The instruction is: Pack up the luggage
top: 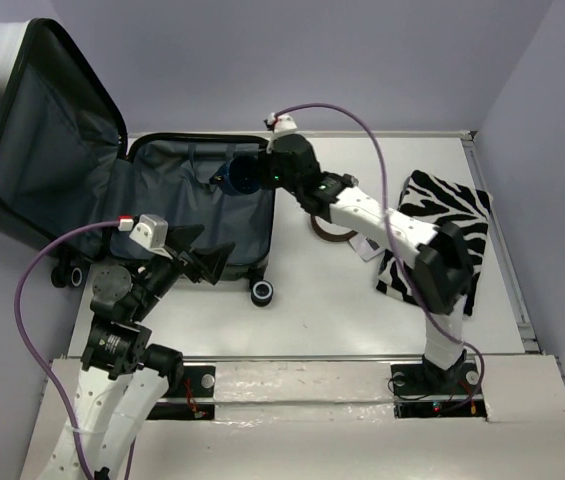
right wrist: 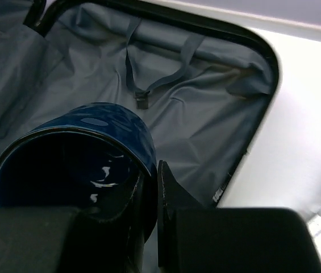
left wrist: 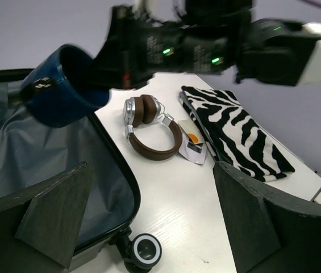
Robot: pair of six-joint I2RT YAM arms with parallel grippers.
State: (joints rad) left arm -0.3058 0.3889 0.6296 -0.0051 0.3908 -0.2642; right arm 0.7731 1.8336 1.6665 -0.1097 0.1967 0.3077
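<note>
Closest to the top camera, two arm bases [top: 432,375] are bolted at the near edge of the counter [top: 332,320]. From the left base, the left gripper [top: 205,262] is held wide apart and empty over the near rim of the luggage [top: 177,205], close to a black wheel [top: 261,292]. The luggage is laid open on the far left of the counter, with its grey-lined lid [top: 52,150] raised to the left and a strap [right wrist: 140,85] with a buckle lying loose in the base half. The right gripper [right wrist: 149,187] is stretched over that open half and is clamped on a blue mug [right wrist: 75,165]. The mug's wall is pinched between the fingers [right wrist: 174,199], and the mug is held tilted above the lining. Brown headphones [left wrist: 149,133] are seen on the counter just right of the luggage. A small card [left wrist: 193,149] lies against them, and a folded zebra-striped cloth [top: 442,235] lies farther right.
</note>
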